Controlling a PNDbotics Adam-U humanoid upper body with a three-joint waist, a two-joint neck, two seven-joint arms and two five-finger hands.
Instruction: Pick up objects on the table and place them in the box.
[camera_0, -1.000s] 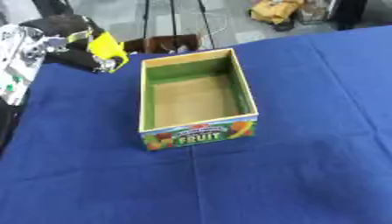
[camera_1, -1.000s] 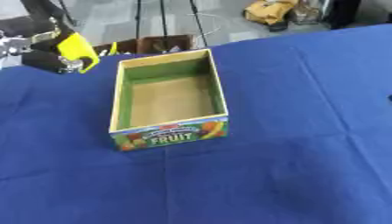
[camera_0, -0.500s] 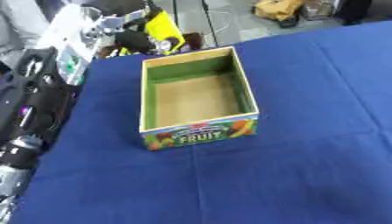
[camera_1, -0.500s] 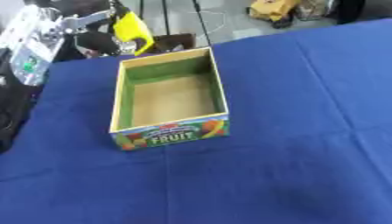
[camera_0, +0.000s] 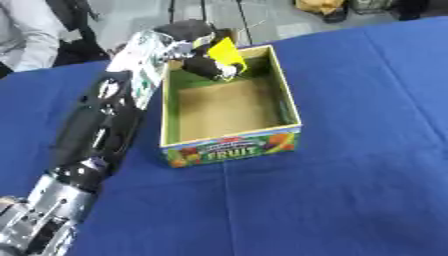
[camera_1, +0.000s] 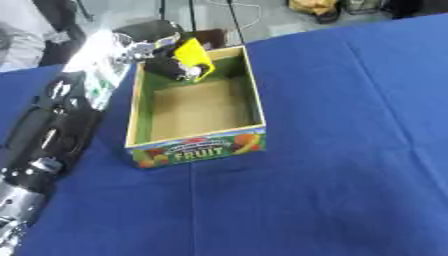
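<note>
Reaching in from the table's (camera_0: 367, 165) left edge, the left hand (camera_0: 203, 64) has its fingers curled round a yellow object (camera_0: 224, 52), held over the far end of the box (camera_0: 229, 147).

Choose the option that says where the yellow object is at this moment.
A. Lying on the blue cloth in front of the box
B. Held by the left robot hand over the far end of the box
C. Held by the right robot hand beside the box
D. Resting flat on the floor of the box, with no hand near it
B: the left robot hand is curled round the yellow object above the far end of the box, whose cardboard floor shows bare.
</note>
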